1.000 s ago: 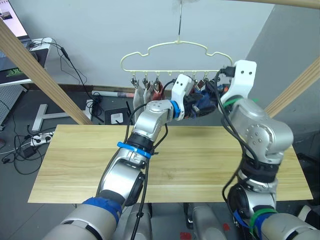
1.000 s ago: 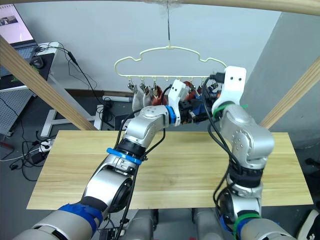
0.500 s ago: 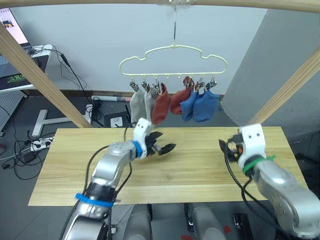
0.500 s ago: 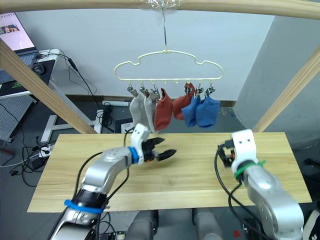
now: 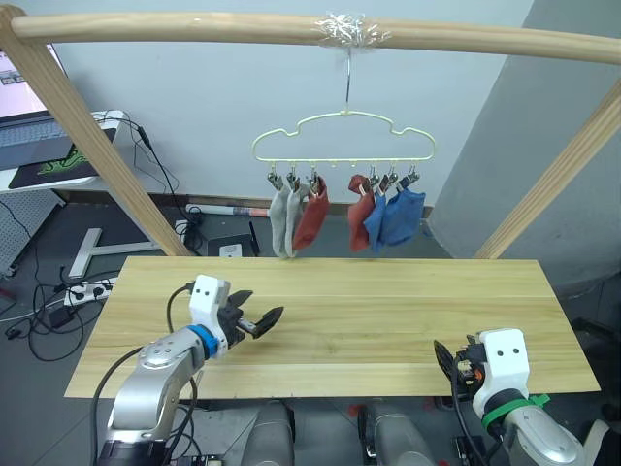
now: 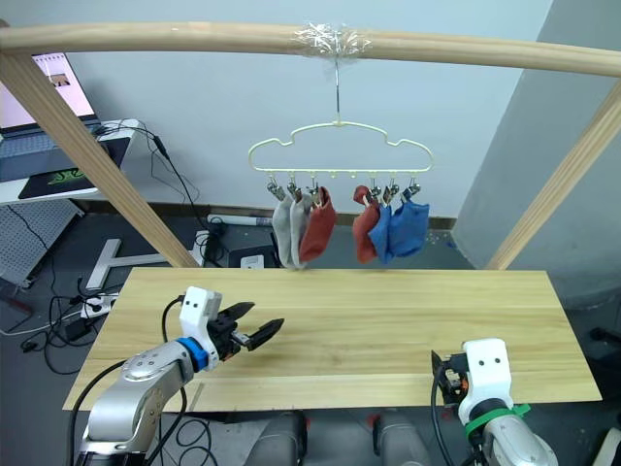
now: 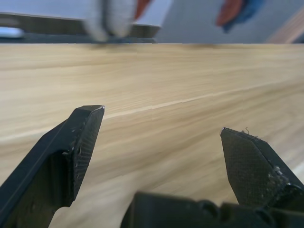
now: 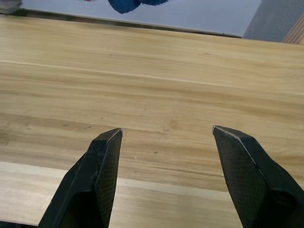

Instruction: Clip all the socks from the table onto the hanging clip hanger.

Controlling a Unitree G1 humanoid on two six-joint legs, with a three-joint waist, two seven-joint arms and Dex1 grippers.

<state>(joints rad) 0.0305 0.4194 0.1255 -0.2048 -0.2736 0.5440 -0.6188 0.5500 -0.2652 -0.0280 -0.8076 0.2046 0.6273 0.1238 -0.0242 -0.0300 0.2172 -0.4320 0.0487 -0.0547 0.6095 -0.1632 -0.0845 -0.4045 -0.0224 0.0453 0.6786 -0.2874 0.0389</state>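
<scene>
The pale yellow clip hanger (image 5: pixel 344 146) hangs by its hook from the wooden pole. Several socks are clipped along its lower bar: two grey socks (image 5: pixel 281 218), a red sock (image 5: pixel 310 214), a second red sock (image 5: pixel 360 216) and two blue socks (image 5: pixel 400 216). The table (image 5: pixel 388 311) carries no sock. My left gripper (image 5: pixel 260 321) hovers low over the table's front left, open and holding nothing; its fingers (image 7: pixel 80 142) stand wide apart. My right gripper (image 8: pixel 166 129) is open over the table's front right edge, also holding nothing.
Slanted wooden poles (image 5: pixel 68 116) of the frame rise at both sides of the table, with a cross pole (image 5: pixel 291 29) above. Behind on the left are a desk with a laptop (image 5: pixel 29 126) and cables on the floor (image 5: pixel 58 291).
Both arms have dropped from the hanger's clips down to the table's front edge. The blue socks now hang free. The camera has tilted up.
</scene>
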